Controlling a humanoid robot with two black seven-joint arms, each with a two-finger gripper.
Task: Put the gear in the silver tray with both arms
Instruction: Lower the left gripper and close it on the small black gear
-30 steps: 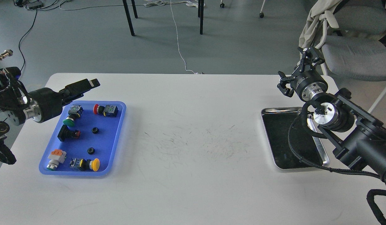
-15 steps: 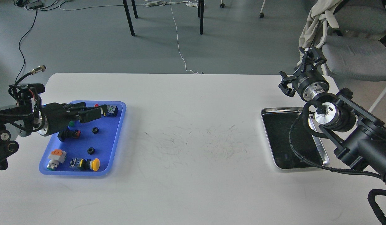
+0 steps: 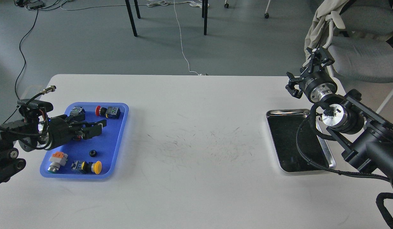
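Observation:
Two small black gears belong to the blue tray (image 3: 116, 140) at the left. One gear (image 3: 93, 153) lies in plain view in its lower middle. The spot where the other lay is covered by my left gripper (image 3: 99, 128), which is low over the tray with its fingers apart. I cannot tell if it touches that gear. The silver tray (image 3: 280, 112) sits at the right of the table with nothing in it. My right gripper (image 3: 304, 68) is open and empty, held up past the silver tray's far end.
The blue tray also holds several push-button switches: a red one (image 3: 99, 110), a yellow one (image 3: 95, 167) and an orange-topped one (image 3: 57, 158). My right arm (image 3: 358, 133) overhangs the silver tray's right side. A grey chair (image 3: 358, 54) stands behind the table's right corner.
My left gripper has come down and back from the blue tray's far edge to its middle, covering the upper gear. My right gripper has drifted slightly to the right.

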